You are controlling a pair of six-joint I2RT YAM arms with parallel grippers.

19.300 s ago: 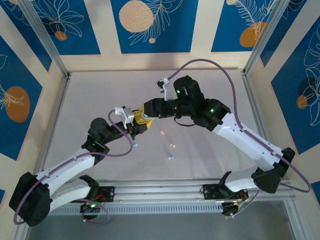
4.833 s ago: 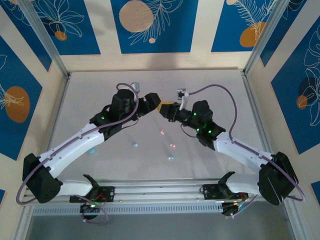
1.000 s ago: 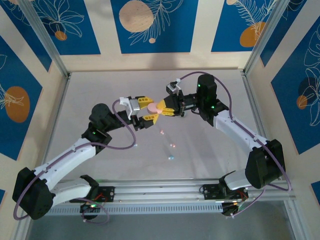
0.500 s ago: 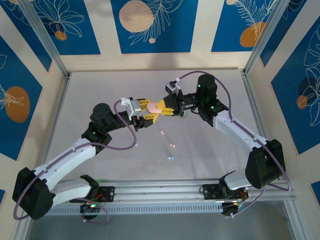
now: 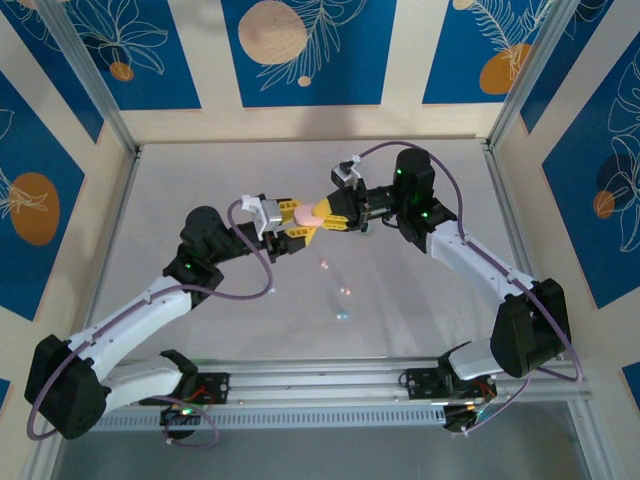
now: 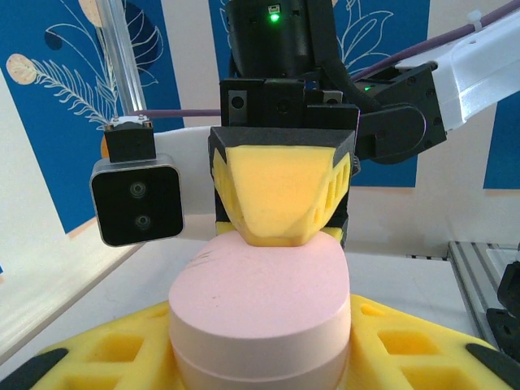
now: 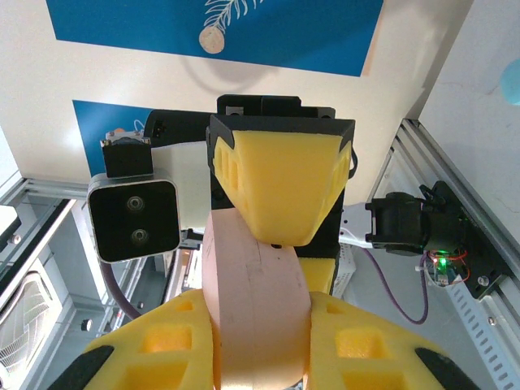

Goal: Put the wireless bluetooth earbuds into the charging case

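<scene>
Table (image 5: pixel 200 180) of pale grey, walled by blue leaf-print panels (image 5: pixel 308 50), spreads beneath the case (image 5: pixel 305 212) — a pink oval puck held above its middle. Left arm (image 5: pixel 150 305) reaches the case from the near left and right arm (image 5: pixel 470 260) from the right, the two meeting head-on at it. Right gripper (image 5: pixel 322 215) pinches the case across its flat faces: from the left wrist, one yellow finger (image 6: pixel 280 191) lies on the case's lid, its partner hidden under the case. Left gripper (image 6: pixel 260 361) clasps the case around its rim, a yellow finger (image 6: pixel 406 349) pressed to each side, the case lying flat between them. Right wrist's camera (image 6: pixel 136 199) hangs just left of the case in that view. A thin seam rings the case's wall, the lid sitting closed. Pink bud (image 5: pixel 324 265) lies on the table on the arm-base side of the case, well apart from it. A second pink bud (image 5: pixel 345 292) lies farther from the case — and a blue bud (image 5: pixel 341 315) farthest.
</scene>
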